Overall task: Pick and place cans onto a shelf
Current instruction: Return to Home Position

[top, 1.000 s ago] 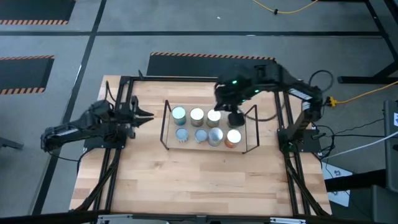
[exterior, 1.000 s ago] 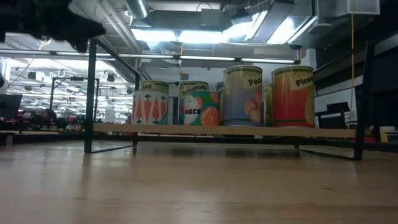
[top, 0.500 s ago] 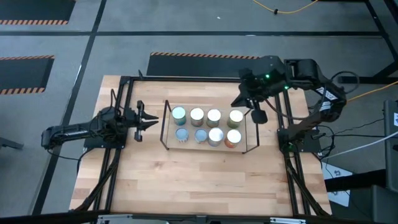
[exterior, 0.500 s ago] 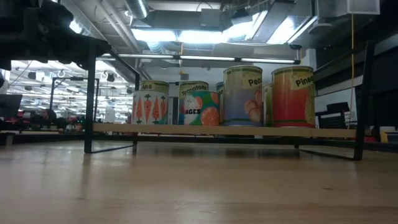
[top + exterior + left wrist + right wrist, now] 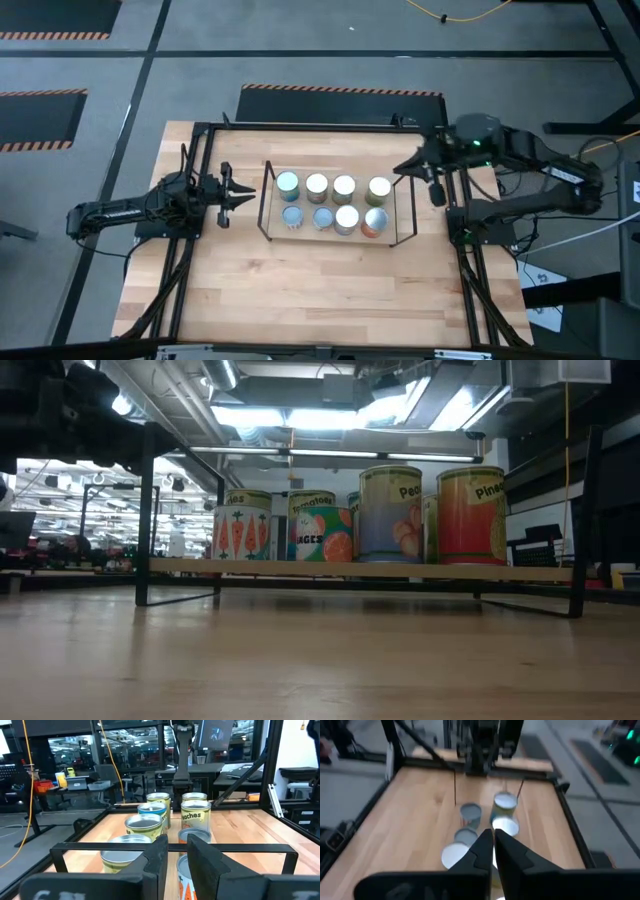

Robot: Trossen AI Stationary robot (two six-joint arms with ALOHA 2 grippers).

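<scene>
Ceiling lts (image 5: 300, 417) glare bright in low view.

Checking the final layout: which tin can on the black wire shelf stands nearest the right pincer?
The yellowish-topped round tin can at the right end of the high view's upper row; the right pincer hangs beside it.

Beside the black left gripper (image 5: 232, 195), the cans (image 5: 287, 182) have pale blue tops; toward the black right gripper (image 5: 435, 190) tops turn white, with one orange-red can (image 5: 372, 224). Low down, labels read colourfully (orange carrots on white, peaches on blue, red under green bands). Black wire shelf (image 5: 264, 205); pale, plank-striped wood table (image 5: 300, 290).
</scene>
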